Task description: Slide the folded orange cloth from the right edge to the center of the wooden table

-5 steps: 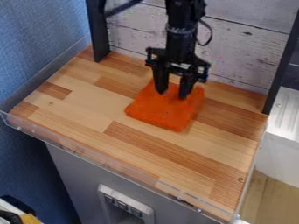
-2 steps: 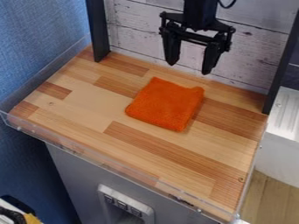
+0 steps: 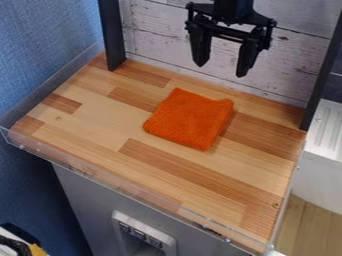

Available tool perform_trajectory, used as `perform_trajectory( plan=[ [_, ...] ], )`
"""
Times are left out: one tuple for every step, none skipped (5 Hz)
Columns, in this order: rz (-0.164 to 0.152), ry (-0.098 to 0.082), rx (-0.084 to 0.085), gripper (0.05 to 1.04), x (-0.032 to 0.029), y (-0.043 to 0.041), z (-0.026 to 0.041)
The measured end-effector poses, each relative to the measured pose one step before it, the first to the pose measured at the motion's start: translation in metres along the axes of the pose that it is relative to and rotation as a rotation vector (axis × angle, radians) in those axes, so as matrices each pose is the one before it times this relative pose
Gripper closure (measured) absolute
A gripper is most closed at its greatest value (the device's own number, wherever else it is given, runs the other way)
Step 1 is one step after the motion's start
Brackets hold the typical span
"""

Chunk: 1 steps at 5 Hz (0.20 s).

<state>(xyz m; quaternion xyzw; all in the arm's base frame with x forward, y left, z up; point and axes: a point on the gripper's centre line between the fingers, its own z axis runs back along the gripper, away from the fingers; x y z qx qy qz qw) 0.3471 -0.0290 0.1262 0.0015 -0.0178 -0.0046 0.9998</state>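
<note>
My gripper (image 3: 220, 70) hung above the back edge of the tabletop (image 3: 87, 135), pointing down, in front of the whitewashed plank wall (image 3: 157, 42). Its 2 black fingers stood wide apart with nothing between them, and I had hold of nothing. Closest to me was the orange cloth (image 3: 189, 119), below my fingertips and a little nearer the tabletop's front edge than they were — I was not touching it.

The cloth lay flat on the wood, roughly square, with rounded corners. It sat closer to the back edge than to the front edge, and about midway between the left and right edges. Its back side ran roughly along the line of the tabletop's back edge, and its back right corner was slightly raised and crumpled.

The tabletop was made of pale and darker wood strips. A clear rail (image 3: 90, 172) ran along its front edge, above a grey cabinet front (image 3: 77, 200) with a white fitting (image 3: 117, 220) set into it. A black post (image 3: 111, 37) stood by the back left corner, and a 2nd black upright (image 3: 323, 75) by the back right corner. Past the left edge was a blue textured wall (image 3: 40, 55); past the right edge, a white ridged surface (image 3: 328, 117) — and below that, a pale wood floor (image 3: 304, 220)
</note>
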Motion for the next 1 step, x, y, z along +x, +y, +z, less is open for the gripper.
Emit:
perform_trajectory(
  plan=[
    [0.0046,0.0076,0.0003,0.084,-0.00235,-0.00303,-0.00165]
  ],
)
